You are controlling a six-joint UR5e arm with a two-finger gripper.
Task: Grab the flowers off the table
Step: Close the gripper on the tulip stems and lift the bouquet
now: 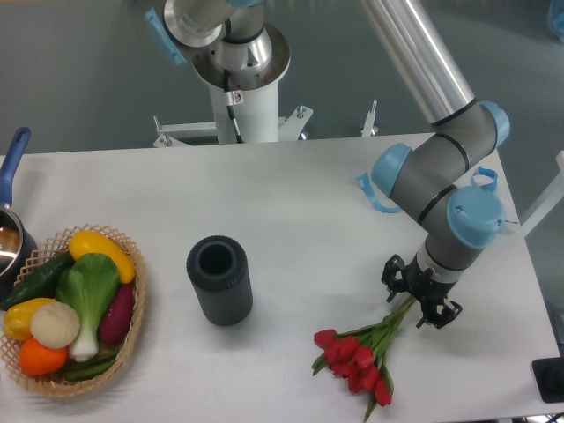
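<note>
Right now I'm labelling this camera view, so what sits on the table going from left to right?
Pot with blue handle → basket of vegetables → dark ribbed cylinder → flowers → gripper, down at the stems.

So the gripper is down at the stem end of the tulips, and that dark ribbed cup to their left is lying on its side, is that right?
Not quite. The gripper is at the stem end of the flowers, but the dark ribbed cup to their left stands upright on the table, open mouth facing up. The fixed camera view shows this.
</note>
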